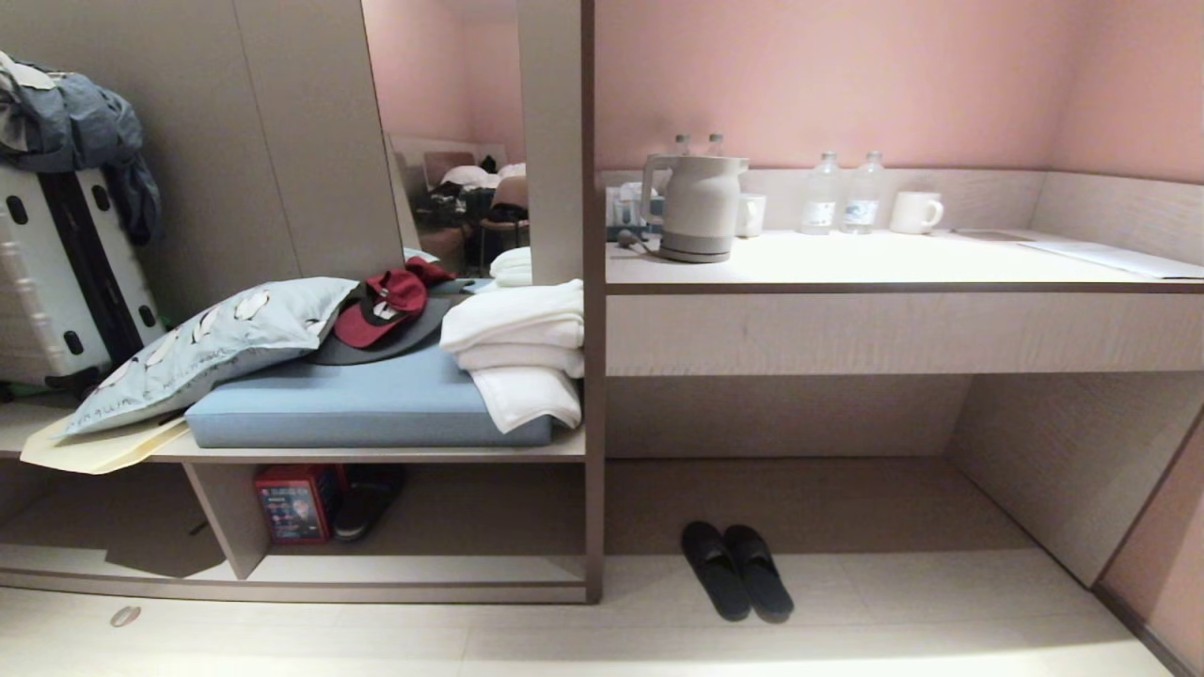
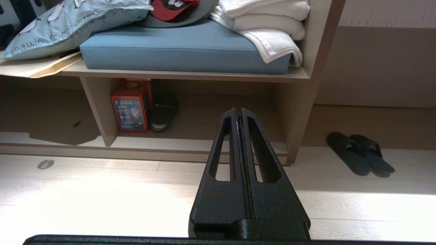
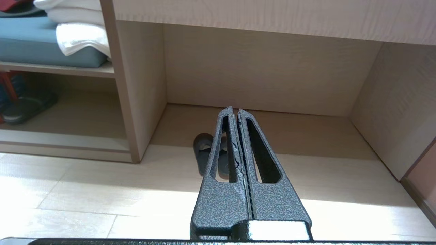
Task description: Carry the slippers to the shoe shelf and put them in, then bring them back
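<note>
The dark slippers (image 1: 738,569) lie side by side on the floor at the front of the desk recess, heels toward me. Left of them, past an upright panel, the shoe shelf (image 1: 414,569) is the low cubby with a pale bottom plank under the cushioned bench. Neither arm shows in the head view. My left gripper (image 2: 237,109) is shut and empty, held above the floor in front of the shoe shelf (image 2: 190,144), with the slippers (image 2: 361,154) off to its side. My right gripper (image 3: 235,109) is shut and empty, partly hiding the slippers (image 3: 204,153) on the floor beyond it.
A red box (image 1: 293,503) and a lone black shoe (image 1: 369,498) stand inside the cubby. The bench above carries a blue cushion (image 1: 357,400), pillow, caps and folded towels (image 1: 522,353). A kettle (image 1: 698,207), bottles and mugs stand on the desk. A suitcase (image 1: 66,273) stands far left.
</note>
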Controlling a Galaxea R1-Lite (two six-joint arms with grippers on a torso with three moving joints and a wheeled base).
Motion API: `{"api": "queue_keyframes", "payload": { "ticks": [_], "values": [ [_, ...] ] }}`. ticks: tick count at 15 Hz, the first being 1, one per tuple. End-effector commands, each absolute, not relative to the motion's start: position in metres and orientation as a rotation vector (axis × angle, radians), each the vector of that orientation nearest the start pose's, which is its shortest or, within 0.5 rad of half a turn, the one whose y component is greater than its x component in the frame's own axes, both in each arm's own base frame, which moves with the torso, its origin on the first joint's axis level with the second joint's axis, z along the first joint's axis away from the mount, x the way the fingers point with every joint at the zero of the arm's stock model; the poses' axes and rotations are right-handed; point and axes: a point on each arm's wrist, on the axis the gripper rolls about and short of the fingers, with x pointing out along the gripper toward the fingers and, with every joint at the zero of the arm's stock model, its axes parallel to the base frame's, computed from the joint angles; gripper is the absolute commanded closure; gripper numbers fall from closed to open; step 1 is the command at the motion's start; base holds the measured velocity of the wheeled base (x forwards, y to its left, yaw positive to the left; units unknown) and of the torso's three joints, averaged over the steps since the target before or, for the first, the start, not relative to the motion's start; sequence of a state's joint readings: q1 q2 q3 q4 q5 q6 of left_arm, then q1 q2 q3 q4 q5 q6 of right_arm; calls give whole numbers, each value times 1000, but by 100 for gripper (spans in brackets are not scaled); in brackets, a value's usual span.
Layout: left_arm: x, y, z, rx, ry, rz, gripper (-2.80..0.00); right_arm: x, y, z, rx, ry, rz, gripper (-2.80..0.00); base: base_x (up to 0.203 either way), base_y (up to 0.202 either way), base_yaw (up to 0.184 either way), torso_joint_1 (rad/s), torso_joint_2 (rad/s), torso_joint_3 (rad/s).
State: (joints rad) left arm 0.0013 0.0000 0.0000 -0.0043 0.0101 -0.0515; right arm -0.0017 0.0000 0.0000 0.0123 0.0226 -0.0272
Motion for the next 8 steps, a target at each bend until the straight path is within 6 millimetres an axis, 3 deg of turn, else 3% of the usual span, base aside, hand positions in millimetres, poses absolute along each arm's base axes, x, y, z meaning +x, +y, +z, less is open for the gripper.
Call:
{"api": "queue_keyframes", "payload": {
  "ticks": [1,8],
  "values": [
    [-23,0,76,-52,-5,12,0,-23,1,74,-26,15,20,0,0,0,0,0,0,0],
    [-23,0,76,-52,-5,13,0,-23,0,74,12,12,9,0,0,0,0,0,0,0]
  ]
}}
